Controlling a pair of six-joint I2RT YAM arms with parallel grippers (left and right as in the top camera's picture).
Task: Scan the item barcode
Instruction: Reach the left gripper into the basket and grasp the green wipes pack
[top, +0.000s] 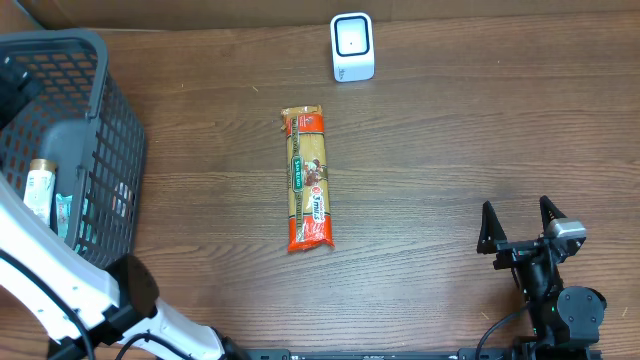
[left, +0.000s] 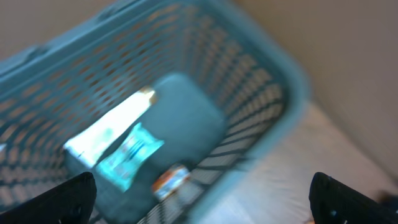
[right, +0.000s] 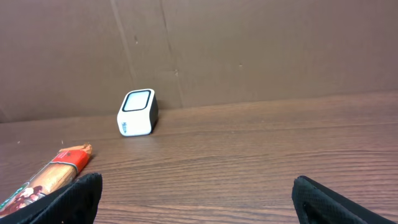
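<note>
Overhead, a long narrow pasta packet (top: 307, 180), orange at both ends with a green label strip, lies flat on the brown tabletop (top: 450, 130), well apart from both arms. Its length runs away from the robot. Beyond the packet's far end and a little to its right stands the white barcode scanner (top: 352, 47), upright, with its dark-framed window on top. The two are near each other but not touching.

Well to the left of the packet sits a grey-blue mesh basket (top: 100, 60). Inside it lie a white tube with a gold cap (top: 38, 185) and, just beside the tube, a teal wrapper (top: 63, 215). The blurred left wrist view also shows a small orange-and-white item (left: 169, 180) near the wrapper; what it is cannot be told.

The left pincer (left: 202, 180) hangs above the basket, spread wide with nothing between its fingers. The right pincer (top: 516, 206) is to the right of the packet and nearer the robot, well apart from it. Its fingers are likewise fully spread and hold nothing. Its wrist camera looks across the tabletop at the scanner and the packet's far end.
</note>
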